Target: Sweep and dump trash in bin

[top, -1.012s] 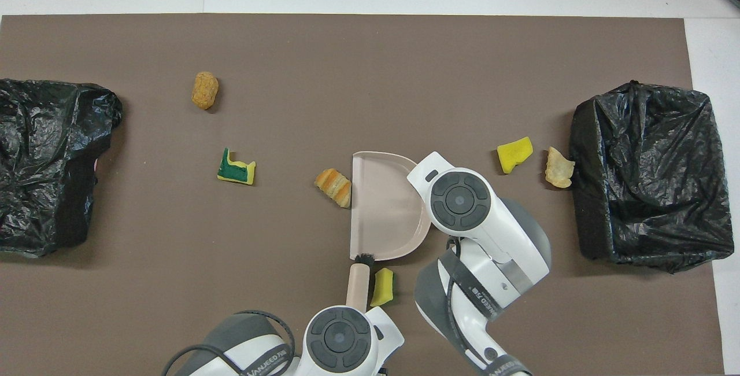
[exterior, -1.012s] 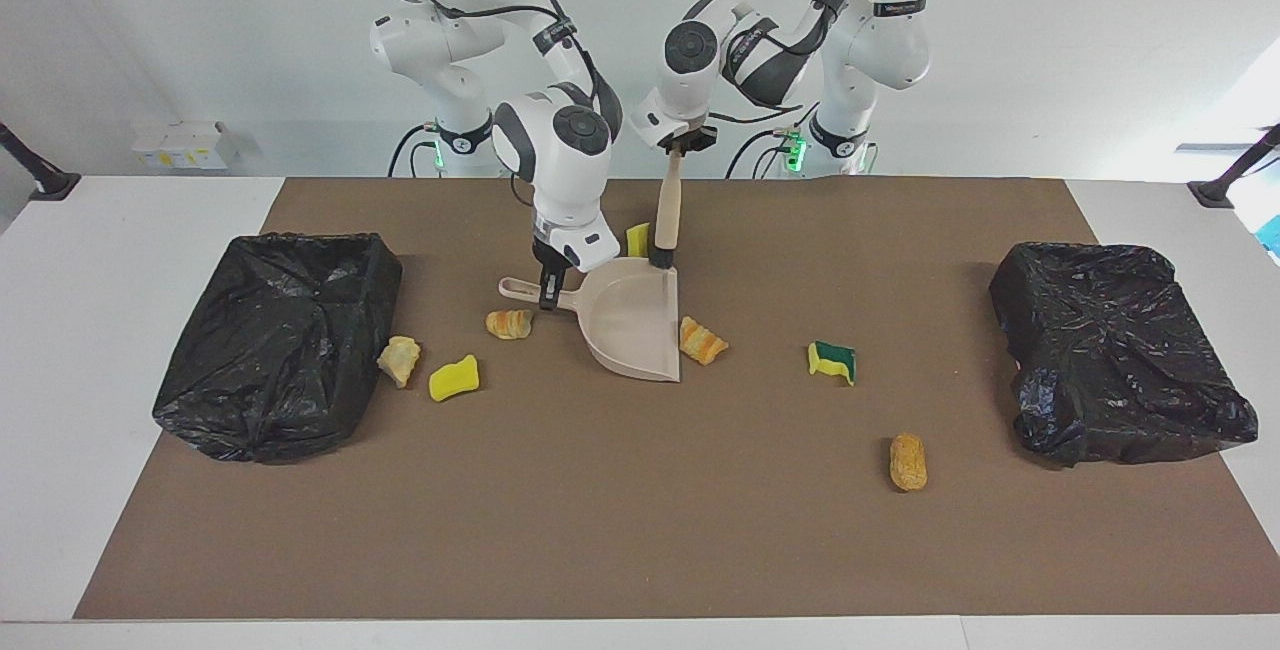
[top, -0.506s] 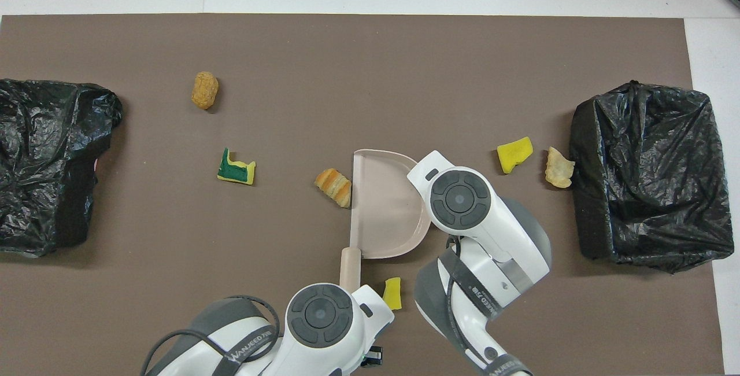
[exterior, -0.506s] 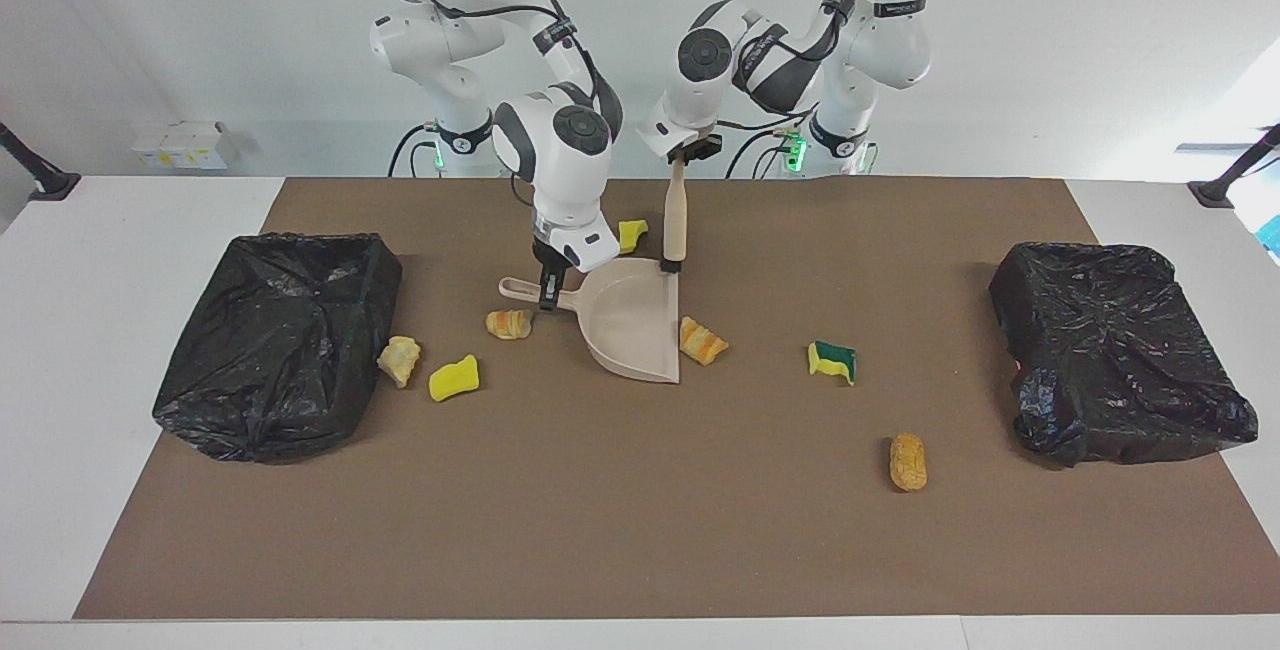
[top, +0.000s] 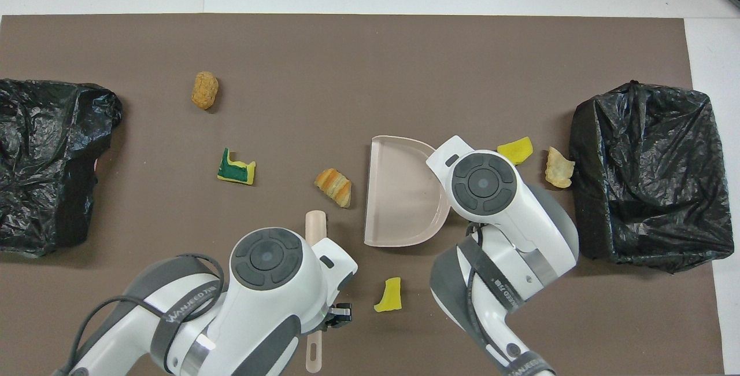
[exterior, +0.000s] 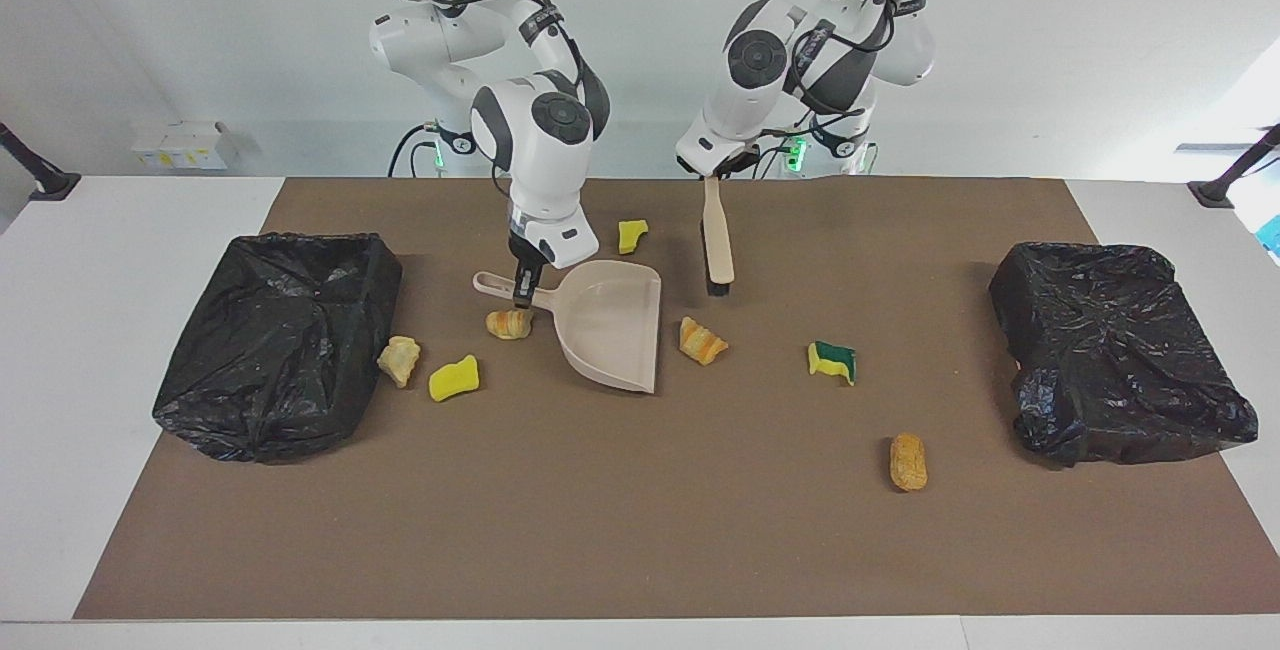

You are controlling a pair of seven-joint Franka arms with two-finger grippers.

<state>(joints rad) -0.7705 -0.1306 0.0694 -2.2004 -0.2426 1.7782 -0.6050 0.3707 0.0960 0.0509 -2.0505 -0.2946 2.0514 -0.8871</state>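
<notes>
**Holding dustpan and brush over a littered mat**

Gripping the beige dustpan (exterior: pixel 607 327) by its handle, the right gripper (exterior: pixel 521 292) has its jaws pinched on the shaft near the looped end, and the pan's open mouth faces the left arm's end of the table. The left gripper (exterior: pixel 712 173) has its jaws pressed tight on the top of the beige brush (exterior: pixel 717 240), which hangs tilted with its dark bristles down over the brown mat (exterior: pixel 640 530).

The trash lies scattered around both jaws. Directly under the right gripper's jaws sits a tan-orange bread lump (exterior: pixel 508 323), on the mat well below the raised dustpan handle. A small yellow sponge scrap (exterior: pixel 631 234) lies between the two grippers, nearer to the robots than the pan. An orange striped bread piece (exterior: pixel 701 341) sits just beside the pan's mouth, below the brush bristles. A green-and-yellow sponge (exterior: pixel 832 360) and a tan bread roll (exterior: pixel 907 461) lie well out from the left gripper's jaws, toward the black-bagged bin (exterior: pixel 1115 350) at the left arm's end. A yellow sponge (exterior: pixel 454 377) and a pale bread scrap (exterior: pixel 399 360) lie out from the right gripper's jaws, the scrap just beside the other black-bagged bin (exterior: pixel 275 340).
</notes>
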